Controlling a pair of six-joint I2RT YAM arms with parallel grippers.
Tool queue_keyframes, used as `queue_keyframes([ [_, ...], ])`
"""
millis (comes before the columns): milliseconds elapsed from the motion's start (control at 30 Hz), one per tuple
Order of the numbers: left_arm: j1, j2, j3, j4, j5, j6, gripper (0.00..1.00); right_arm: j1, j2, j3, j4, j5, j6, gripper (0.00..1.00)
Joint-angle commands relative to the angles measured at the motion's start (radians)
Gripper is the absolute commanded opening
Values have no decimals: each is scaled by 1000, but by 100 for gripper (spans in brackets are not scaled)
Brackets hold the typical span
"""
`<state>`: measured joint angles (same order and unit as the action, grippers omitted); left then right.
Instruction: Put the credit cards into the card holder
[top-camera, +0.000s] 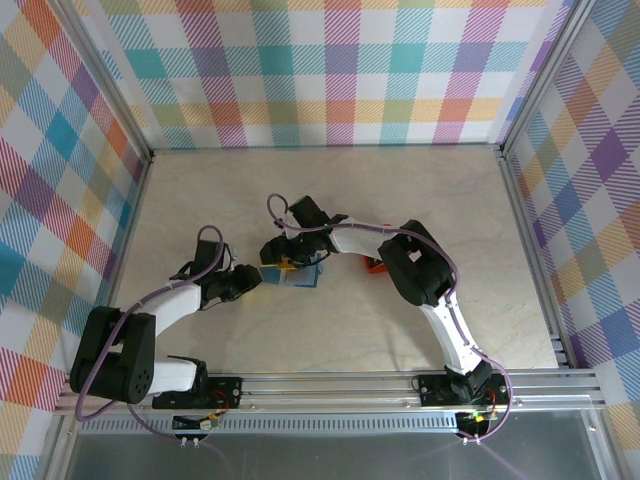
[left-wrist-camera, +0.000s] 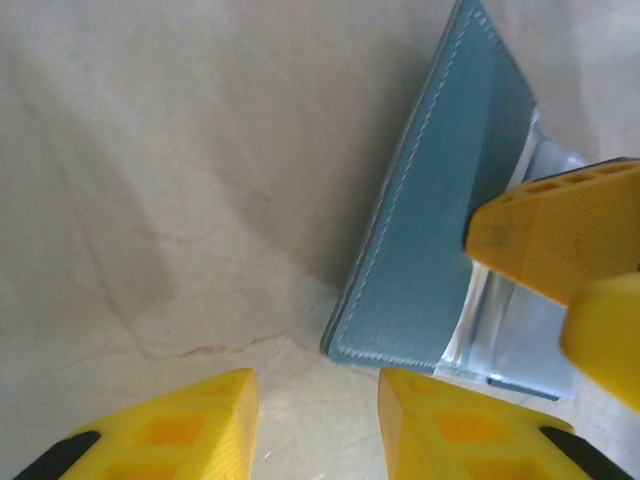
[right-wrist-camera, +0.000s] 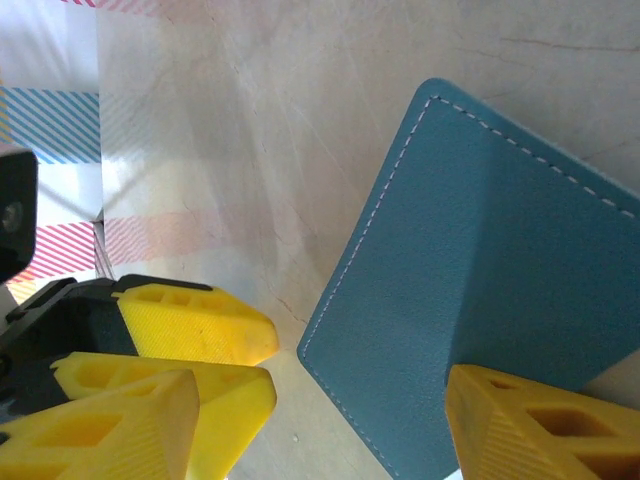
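Note:
The blue card holder (top-camera: 305, 277) lies mid-table between the two grippers, its stitched cover (left-wrist-camera: 430, 230) tilted up and its pale clear pockets (left-wrist-camera: 500, 330) showing beneath. My left gripper (top-camera: 254, 281) sits just left of it, open (left-wrist-camera: 318, 385), with bare table between its fingers. My right gripper (top-camera: 284, 262) reaches over the holder from the right, open (right-wrist-camera: 320, 380). Its jaws straddle the cover (right-wrist-camera: 480, 270): one finger (right-wrist-camera: 540, 420) rests against the cover and the other stays clear of its edge. That finger (left-wrist-camera: 550, 240) also shows in the left wrist view. The credit cards are hidden.
A small red tray (top-camera: 374, 265) peeks out from under the right arm. Plaid walls (top-camera: 330, 75) close off the back and both sides. An aluminium rail (top-camera: 330, 385) runs along the near edge by the arm bases.

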<state>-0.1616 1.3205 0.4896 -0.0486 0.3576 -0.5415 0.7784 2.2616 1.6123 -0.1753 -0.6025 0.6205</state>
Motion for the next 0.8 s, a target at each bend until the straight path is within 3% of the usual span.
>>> queue_keyframes([
  [0, 15, 16, 0, 99, 38, 3, 38, -7, -33, 9, -46, 7, 1, 66],
  [600, 15, 91, 35, 119, 81, 39, 33, -22, -107, 8, -42, -4, 2, 66],
  [700, 15, 92, 37, 115, 81, 44, 32, -28, -158, -25, -75, 66, 0, 66],
  [767, 16, 87, 37, 112, 83, 49, 32, -30, -204, -45, -154, 181, 5, 64],
])
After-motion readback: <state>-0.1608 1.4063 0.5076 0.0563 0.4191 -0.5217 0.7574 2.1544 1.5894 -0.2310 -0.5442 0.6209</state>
